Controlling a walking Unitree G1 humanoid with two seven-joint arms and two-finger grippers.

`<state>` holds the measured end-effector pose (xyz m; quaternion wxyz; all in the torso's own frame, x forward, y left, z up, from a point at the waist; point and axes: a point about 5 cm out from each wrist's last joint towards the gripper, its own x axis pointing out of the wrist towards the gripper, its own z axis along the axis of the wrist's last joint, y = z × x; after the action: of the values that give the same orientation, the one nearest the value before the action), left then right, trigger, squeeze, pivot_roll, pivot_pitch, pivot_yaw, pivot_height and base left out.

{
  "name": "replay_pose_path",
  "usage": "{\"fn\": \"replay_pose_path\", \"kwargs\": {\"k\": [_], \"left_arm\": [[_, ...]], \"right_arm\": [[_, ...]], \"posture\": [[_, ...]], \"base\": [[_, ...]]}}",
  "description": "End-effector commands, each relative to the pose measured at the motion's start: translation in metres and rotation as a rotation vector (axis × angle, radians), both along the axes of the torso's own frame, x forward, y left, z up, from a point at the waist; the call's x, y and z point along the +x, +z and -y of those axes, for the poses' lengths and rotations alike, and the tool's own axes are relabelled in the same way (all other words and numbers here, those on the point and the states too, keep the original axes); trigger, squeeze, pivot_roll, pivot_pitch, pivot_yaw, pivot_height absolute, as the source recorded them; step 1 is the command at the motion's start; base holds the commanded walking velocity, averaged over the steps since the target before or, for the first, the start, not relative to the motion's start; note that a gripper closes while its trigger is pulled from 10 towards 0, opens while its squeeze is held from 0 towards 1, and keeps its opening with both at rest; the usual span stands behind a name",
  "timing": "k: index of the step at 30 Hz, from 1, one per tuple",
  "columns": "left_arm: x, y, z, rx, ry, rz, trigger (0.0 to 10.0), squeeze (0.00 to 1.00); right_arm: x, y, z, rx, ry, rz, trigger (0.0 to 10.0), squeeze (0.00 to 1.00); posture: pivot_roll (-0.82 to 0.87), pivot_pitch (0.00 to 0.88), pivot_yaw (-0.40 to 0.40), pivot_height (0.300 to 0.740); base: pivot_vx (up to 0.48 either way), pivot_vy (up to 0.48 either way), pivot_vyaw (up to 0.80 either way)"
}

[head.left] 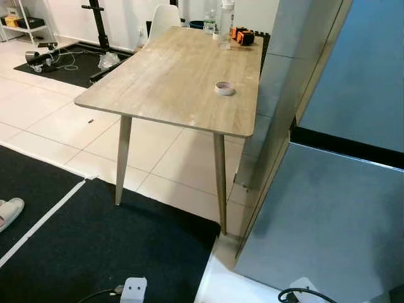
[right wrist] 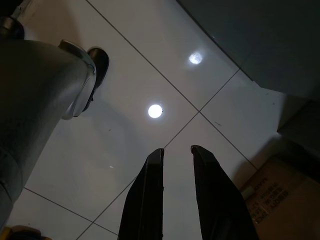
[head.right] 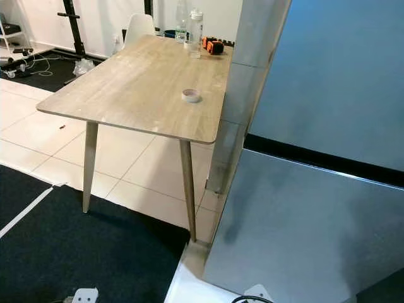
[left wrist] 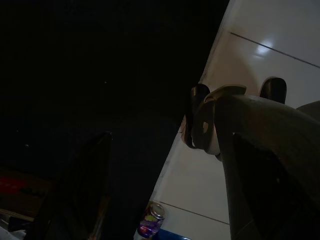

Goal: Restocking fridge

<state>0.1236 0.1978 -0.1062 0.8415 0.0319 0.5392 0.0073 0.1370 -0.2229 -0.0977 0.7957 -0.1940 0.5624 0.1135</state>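
Looking down from the head camera, I have the fridge point(head.left: 328, 208) on the right of the scene: a tall grey appliance, both doors closed, a dark seam between the upper and lower door. Its side panel stands just beside the right end of a wooden table point(head.left: 170, 76) on slanted legs.

On the table top: a roll of tape point(head.left: 224, 88) lying flat near the fridge-side edge, and at the far end two clear bottles point(head.right: 189, 28) with an orange and black object point(head.left: 242, 36) beside them. A white chair point(head.left: 165, 19) stands at the far end of the table.

Floor: white tiles under the table, black mat point(head.left: 95, 246) in front of it. A white part of my own arm with a cable shows above the mat at the near edge. A white shoe point(head.left: 9, 211) sits at the left edge of the mat.

Right gripper point(right wrist: 176, 155) hangs over white tile, its two fingers apart with a narrow gap, nothing between them. A cardboard box point(right wrist: 285, 200) sits near it on the floor.

Left wrist view is very dark. I make out a small purple can point(left wrist: 150, 225) standing on the tile. I cannot tell the state of the left gripper.
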Motion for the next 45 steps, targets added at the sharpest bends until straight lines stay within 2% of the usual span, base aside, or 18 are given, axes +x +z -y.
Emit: {"fn": "replay_pose_path", "kwargs": {"k": [1, 5, 7, 8, 15, 19, 23, 32, 45], "left_arm": [[-0.006, -0.003, 0.005, -0.007, -0.020, -0.034, 10.0, 0.00], [-0.006, -0.003, 0.003, 0.002, -0.032, -0.042, 10.0, 0.00], [-0.007, -0.003, 0.002, 0.011, -0.070, -0.057, 10.0, 0.00], [-0.007, -0.001, -0.007, 0.048, -0.143, -0.062, 10.0, 0.00], [-0.016, 0.000, -0.029, 0.109, -0.138, -0.089, 10.0, 0.00], [-0.020, 0.000, -0.033, 0.113, -0.134, -0.097, 10.0, 0.00], [-0.011, -0.002, -0.013, 0.097, -0.141, -0.087, 10.0, 0.00], [-0.010, -0.002, -0.010, 0.086, -0.133, -0.086, 10.0, 0.00], [-0.011, -0.002, -0.011, 0.073, -0.117, -0.085, 10.0, 0.00]], "right_arm": [[-0.002, -0.001, 0.002, -0.012, -0.012, 0.000, 10.0, 0.00], [-0.008, -0.003, 0.001, -0.025, -0.013, -0.021, 10.0, 0.00], [-0.015, -0.006, -0.001, -0.037, -0.012, -0.048, 10.0, 0.00], [-0.017, -0.007, -0.008, -0.049, 0.050, -0.058, 10.0, 0.00], [-0.014, -0.007, -0.009, -0.069, 0.115, -0.055, 10.0, 0.00], [-0.014, -0.007, -0.009, -0.077, 0.127, -0.063, 10.0, 0.00], [-0.011, -0.006, -0.011, -0.083, 0.136, -0.057, 10.0, 0.00], [-0.009, -0.006, -0.014, -0.090, 0.152, -0.055, 10.0, 0.00], [-0.025, -0.007, 0.007, -0.111, 0.140, -0.094, 10.0, 0.00]], "posture": [[0.07, 0.000, -0.092, 0.740], [0.06, 0.000, -0.092, 0.740], [0.07, 0.000, -0.099, 0.740], [0.06, 0.000, -0.099, 0.740], [0.06, 0.000, -0.103, 0.740], [0.07, 0.000, -0.111, 0.740], [0.09, 0.000, -0.115, 0.740], [0.10, 0.000, -0.118, 0.740], [0.10, 0.000, -0.114, 0.740]], "base": [[0.000, 0.000, 0.00], [0.000, 0.000, 0.00], [0.000, 0.000, 0.00], [0.000, 0.000, 0.00], [0.000, 0.000, 0.00], [0.000, 0.000, 0.00], [0.000, 0.000, 0.00], [0.000, 0.000, 0.00], [0.000, 0.000, 0.00]]}}
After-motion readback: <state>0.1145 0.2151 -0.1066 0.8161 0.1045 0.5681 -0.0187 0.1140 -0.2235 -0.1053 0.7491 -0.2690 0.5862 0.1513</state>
